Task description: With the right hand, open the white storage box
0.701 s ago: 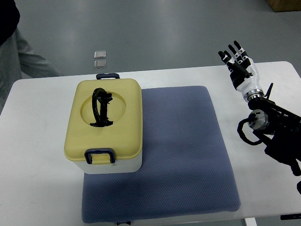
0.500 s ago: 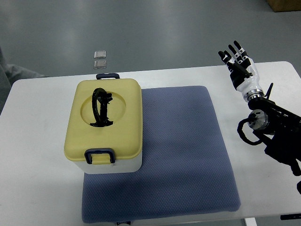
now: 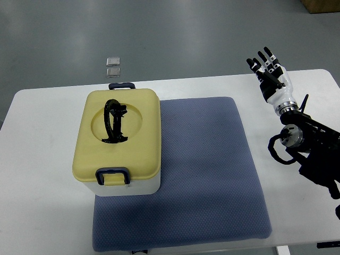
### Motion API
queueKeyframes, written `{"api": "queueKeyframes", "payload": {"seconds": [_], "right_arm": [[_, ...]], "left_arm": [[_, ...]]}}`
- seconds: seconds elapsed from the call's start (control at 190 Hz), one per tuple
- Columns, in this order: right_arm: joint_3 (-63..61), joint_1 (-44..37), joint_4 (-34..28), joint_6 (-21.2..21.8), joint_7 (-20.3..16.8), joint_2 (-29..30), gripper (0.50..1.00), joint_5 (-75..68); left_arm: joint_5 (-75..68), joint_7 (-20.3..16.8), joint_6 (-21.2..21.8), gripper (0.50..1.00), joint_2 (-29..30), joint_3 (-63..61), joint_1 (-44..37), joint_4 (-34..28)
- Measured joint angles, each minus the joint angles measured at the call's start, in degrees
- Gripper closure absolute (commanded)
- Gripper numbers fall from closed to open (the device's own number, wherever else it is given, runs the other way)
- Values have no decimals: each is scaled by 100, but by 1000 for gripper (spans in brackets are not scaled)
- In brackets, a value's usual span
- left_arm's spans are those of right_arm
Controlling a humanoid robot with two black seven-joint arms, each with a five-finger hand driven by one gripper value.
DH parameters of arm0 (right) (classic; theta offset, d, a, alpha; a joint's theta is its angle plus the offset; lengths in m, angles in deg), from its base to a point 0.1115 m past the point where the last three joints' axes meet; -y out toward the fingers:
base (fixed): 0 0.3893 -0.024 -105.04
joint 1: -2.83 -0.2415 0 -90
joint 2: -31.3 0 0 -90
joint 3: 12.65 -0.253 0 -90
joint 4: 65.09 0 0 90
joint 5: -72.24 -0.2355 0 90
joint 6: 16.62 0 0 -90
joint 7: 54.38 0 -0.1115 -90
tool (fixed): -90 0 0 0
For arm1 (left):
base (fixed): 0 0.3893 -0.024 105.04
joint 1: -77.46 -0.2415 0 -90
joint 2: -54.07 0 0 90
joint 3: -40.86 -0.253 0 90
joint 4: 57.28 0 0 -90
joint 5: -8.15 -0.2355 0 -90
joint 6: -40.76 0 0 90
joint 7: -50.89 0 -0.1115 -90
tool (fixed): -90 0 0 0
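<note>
The storage box (image 3: 118,142) stands on the left part of a blue-grey mat (image 3: 202,170). Its body is white and its lid pale yellow, with a black handle (image 3: 114,121) standing up in a round recess on top. A dark blue latch (image 3: 112,176) sits on the near edge and another latch (image 3: 121,85) on the far edge. The lid is closed. My right hand (image 3: 268,69) is held over the table's far right corner, fingers spread and empty, well apart from the box. The left arm does not show.
The white table (image 3: 42,175) carries the mat, which covers its middle and near edge. Two small clear square pieces (image 3: 113,66) lie on the grey floor beyond the table's far edge. My right arm's dark joints (image 3: 308,146) fill the right side.
A person at the far left edge has moved out of the picture. My right hand and the box have not moved.
</note>
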Motion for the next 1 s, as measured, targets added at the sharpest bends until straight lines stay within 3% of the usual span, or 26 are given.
{"api": "queueKeyframes", "payload": {"seconds": [1.001], "right_arm": [[-11, -99, -193, -67, -7, -21, 572, -47]], "left_arm": [[0, 0, 0, 500, 0, 2, 1, -4]]}}
